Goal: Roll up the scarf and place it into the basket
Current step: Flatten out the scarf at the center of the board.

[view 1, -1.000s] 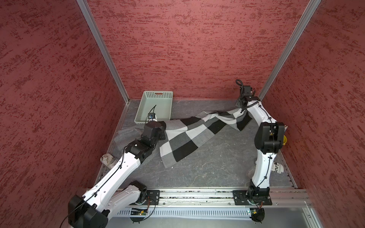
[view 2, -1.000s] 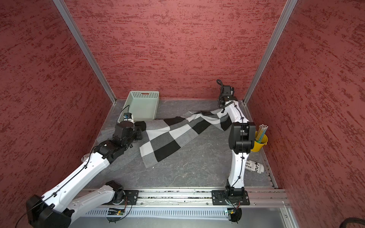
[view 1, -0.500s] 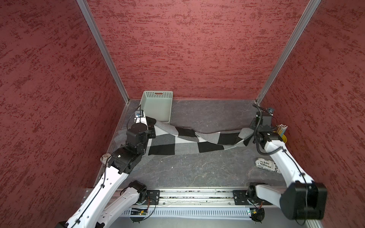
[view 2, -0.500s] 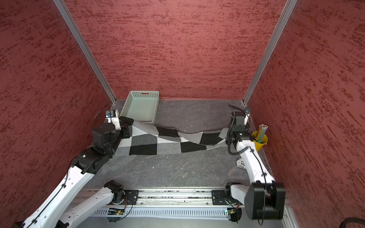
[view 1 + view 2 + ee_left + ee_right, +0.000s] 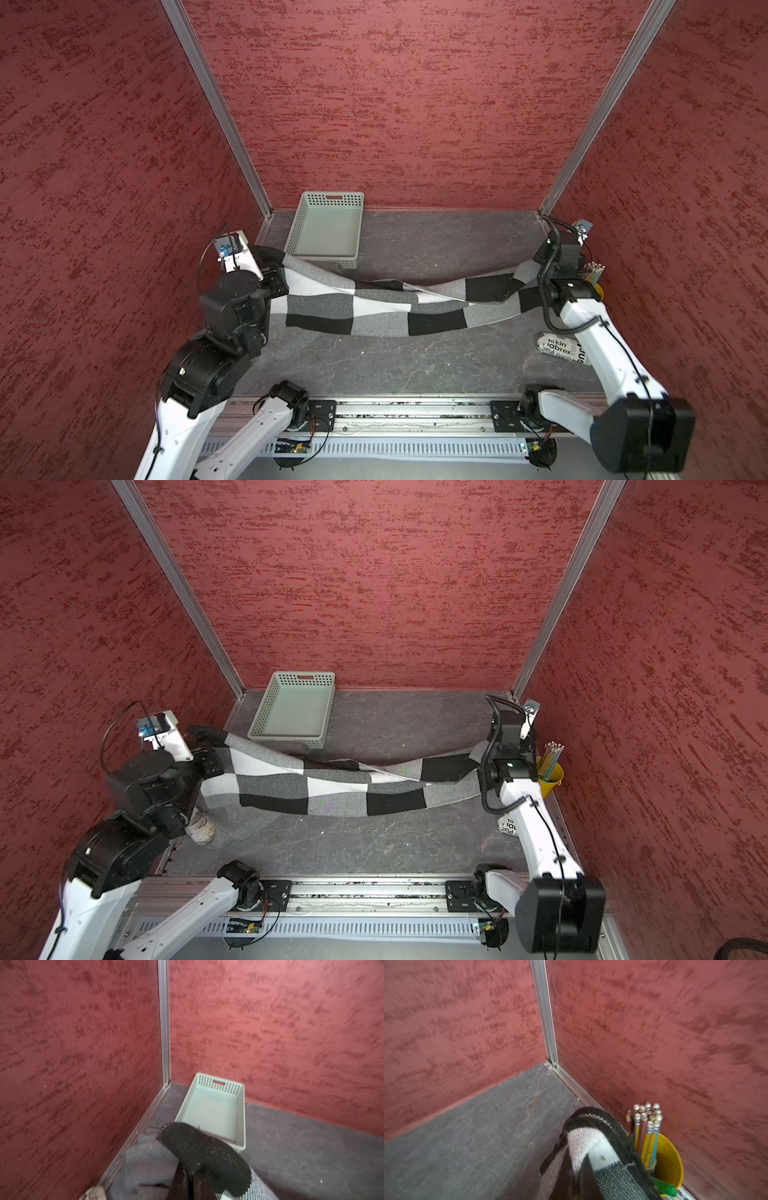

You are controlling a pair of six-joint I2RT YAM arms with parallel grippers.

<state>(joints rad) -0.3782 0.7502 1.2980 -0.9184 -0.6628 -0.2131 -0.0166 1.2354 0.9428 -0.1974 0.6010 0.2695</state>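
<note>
The black, white and grey checked scarf (image 5: pixel 374 307) (image 5: pixel 324 783) hangs stretched across the floor between my two grippers, sagging in the middle. My left gripper (image 5: pixel 274 266) (image 5: pixel 190 1169) is shut on its left end, close to the left wall; the black corner (image 5: pixel 203 1157) drapes over the fingertips. My right gripper (image 5: pixel 540 266) (image 5: pixel 579 1159) is shut on the right end (image 5: pixel 591 1142), near the right wall. The pale mint basket (image 5: pixel 332 199) (image 5: pixel 295 712) (image 5: pixel 214 1109) stands empty at the back left, just behind the scarf's left part.
A yellow bucket of pencils (image 5: pixel 550 775) (image 5: pixel 668 1159) stands against the right wall, right beside my right gripper. A white printed pouch (image 5: pixel 561 349) lies on the floor by the right arm. A crumpled white thing (image 5: pixel 201 831) lies under the left arm. Red walls close three sides.
Both arms have pulled apart: the left gripper went towards the left wall, the right swung from the back to the right wall. The scarf went from lying slack to stretched between them.
</note>
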